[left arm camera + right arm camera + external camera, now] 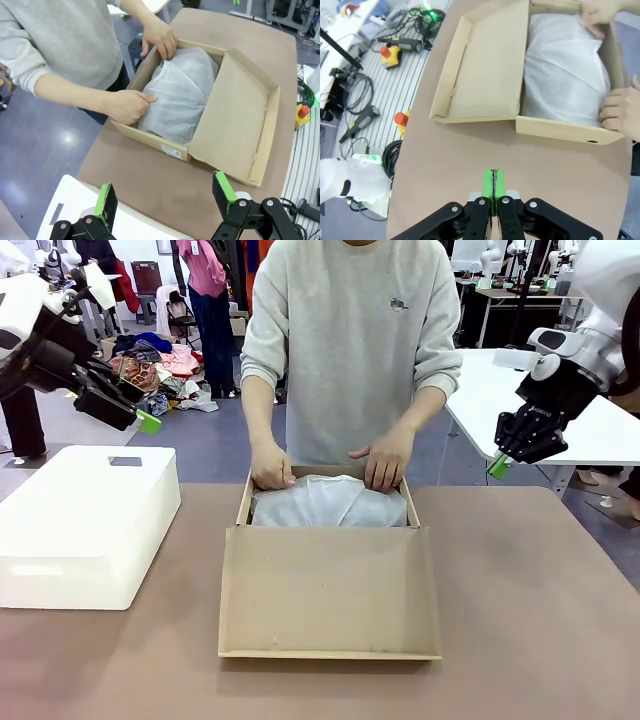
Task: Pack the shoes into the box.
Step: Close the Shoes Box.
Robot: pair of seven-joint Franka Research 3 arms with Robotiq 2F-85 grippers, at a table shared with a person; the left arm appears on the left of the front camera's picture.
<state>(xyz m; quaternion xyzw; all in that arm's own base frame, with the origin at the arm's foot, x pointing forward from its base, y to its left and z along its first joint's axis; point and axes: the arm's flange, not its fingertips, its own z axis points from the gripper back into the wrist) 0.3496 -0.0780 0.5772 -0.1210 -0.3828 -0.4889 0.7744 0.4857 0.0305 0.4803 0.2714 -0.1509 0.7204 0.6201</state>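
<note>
Left wrist view: sticker (171,150) on cardboard box (240,115) wall.
Tissue (182,95): crinkled, white.
Left gripper (165,195): released.
Right gripper (493,182): clenched, empty.

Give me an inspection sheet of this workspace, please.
Surface: brown table, cardboard box at its middle.
Job's things: box open, lid flap toward the robot; white tissue paper mounded inside, contents hidden; person's right hand and left hand on it.
Clutter: white bin at the table's left.
Grippers: left gripper open, right gripper shut, both raised, empty.
Cables: cables on the metal platform beside the table.
Surroundings: clothes pile on floor, white table behind.
</note>
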